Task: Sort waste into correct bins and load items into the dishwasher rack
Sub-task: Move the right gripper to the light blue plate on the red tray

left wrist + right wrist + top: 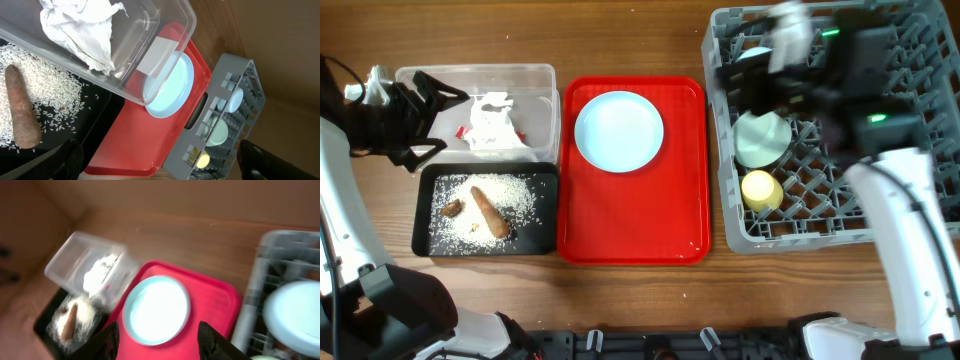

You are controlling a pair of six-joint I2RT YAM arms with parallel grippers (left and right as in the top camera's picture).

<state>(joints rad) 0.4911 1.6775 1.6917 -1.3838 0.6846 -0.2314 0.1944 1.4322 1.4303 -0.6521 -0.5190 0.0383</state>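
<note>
My right tool (160, 342) hangs above the near edge of the dishwasher rack (800, 238), fingers half open with nothing between them. My left tool (162, 162) is wide open and empty, up beside the clear tub (470, 68).

The sorting looks nearly done to me. The napkin (495, 122) lies in the tub, and the rice (515, 195) and carrot-shaped piece (490, 212) lie in the black tray (421, 225). The mint-green bowl (762, 138), yellow cup (761, 190) and light blue bowl (295, 310) already sit in the rack.

Only the light blue plate (618, 132) is outside it, flat on the red tray (630, 220) on the table. So I judge loading that plate to be the step in hand.

Next I would carry the right tool over the plate, come down on its rim, pinch it and lift. A flat plate gives little edge, so the lower finger must slip under the lip.
</note>
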